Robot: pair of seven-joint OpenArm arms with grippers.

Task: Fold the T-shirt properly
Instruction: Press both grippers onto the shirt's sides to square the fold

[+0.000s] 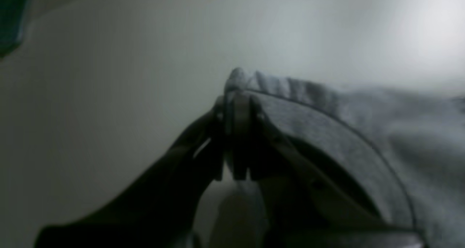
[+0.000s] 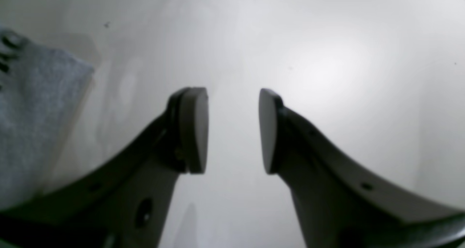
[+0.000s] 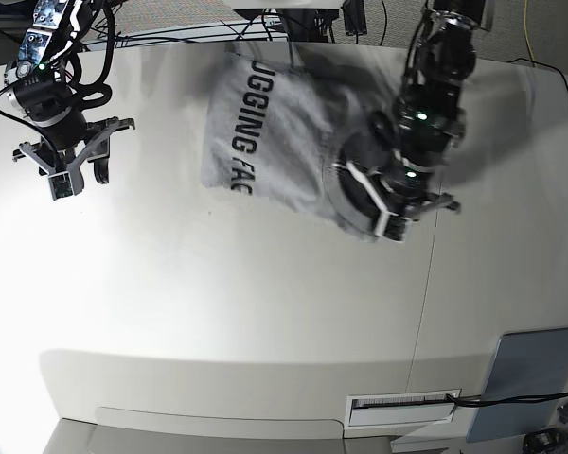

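Note:
The heather-grey T-shirt lies crumpled at the back middle of the white table, with black lettering facing up along its left side. My left gripper is at the shirt's near right corner. In the left wrist view this gripper is shut on a bunched edge of the T-shirt beside the ribbed collar. My right gripper hovers over bare table far to the left, apart from the shirt. Its jaws stand open and hold nothing, and the T-shirt shows at that view's left edge.
A flat grey-blue panel lies at the table's front right corner. Cables run along the back edge. A labelled slot sits in the front rim. A dark green object shows at the top left of the left wrist view.

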